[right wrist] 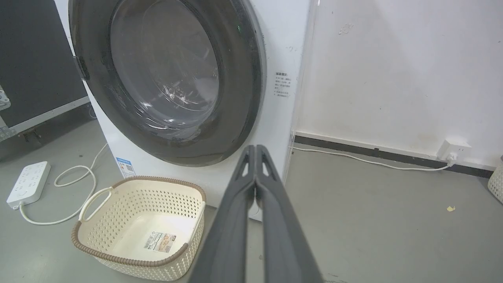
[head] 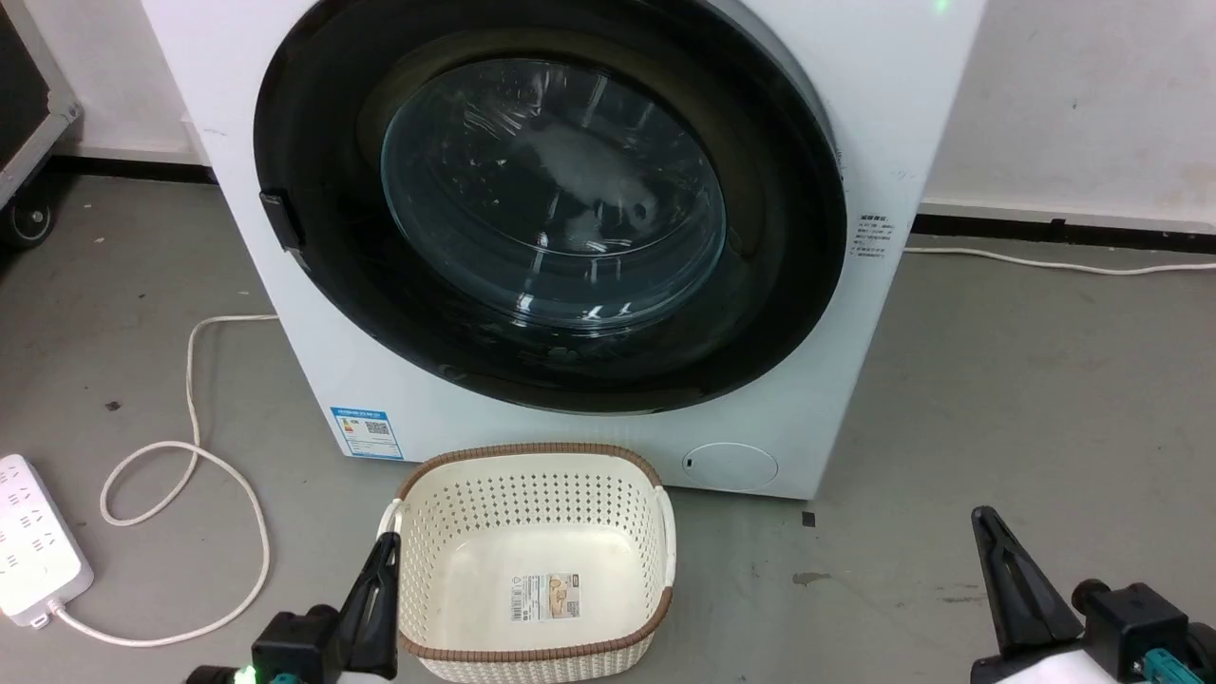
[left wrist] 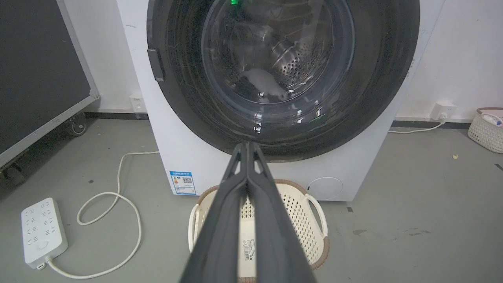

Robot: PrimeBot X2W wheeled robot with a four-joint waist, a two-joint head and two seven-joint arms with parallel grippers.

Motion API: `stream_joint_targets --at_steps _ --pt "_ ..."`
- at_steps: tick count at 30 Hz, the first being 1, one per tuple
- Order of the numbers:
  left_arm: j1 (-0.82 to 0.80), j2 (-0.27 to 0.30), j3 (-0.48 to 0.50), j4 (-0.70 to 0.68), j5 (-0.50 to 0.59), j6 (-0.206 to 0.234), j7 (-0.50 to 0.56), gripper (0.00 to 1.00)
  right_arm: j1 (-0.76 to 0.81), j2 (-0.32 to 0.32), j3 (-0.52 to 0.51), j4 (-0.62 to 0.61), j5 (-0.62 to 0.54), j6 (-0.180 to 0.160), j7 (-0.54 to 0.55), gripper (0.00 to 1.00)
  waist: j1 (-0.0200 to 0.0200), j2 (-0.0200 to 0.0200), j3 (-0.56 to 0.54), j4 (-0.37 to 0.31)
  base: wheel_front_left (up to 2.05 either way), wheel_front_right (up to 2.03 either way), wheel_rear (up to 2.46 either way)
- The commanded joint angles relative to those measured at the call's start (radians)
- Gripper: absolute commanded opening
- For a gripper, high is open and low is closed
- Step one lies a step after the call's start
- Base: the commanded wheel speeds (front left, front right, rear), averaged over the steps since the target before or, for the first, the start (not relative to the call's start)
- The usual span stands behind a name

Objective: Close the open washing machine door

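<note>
On the grey floor (head: 997, 380), against a white wall (right wrist: 393, 70), the washing machine (head: 893, 114) stands, the washing machine door (head: 551, 190) flush on its front. Left pincer (left wrist: 247, 146) and right pincer (right wrist: 255, 148) are clenched empty, near a cream basket (head: 532, 499) and a power strip (head: 28, 551).

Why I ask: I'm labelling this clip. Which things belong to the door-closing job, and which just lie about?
Job: washing machine door, looking flush already; washing machine; left gripper and right gripper, both shut.
Lying about: cream basket; power strip; white cable.
</note>
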Motion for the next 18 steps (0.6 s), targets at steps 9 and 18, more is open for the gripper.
stream_joint_targets --at_steps 9,18 --pt "-0.019 -0.004 0.006 -0.014 0.014 0.009 0.021 0.00 -0.021 0.002 0.009 -0.012 -0.005 0.000 0.020 0.00 0.0000 0.0000 0.003 -0.003 0.00 0.00 0.00" --pt "-0.026 -0.007 0.011 -0.022 0.022 0.013 0.040 0.00 -0.027 0.002 0.015 -0.017 -0.006 0.000 0.039 0.00 0.0000 0.0000 0.005 -0.005 0.00 0.00 0.00"
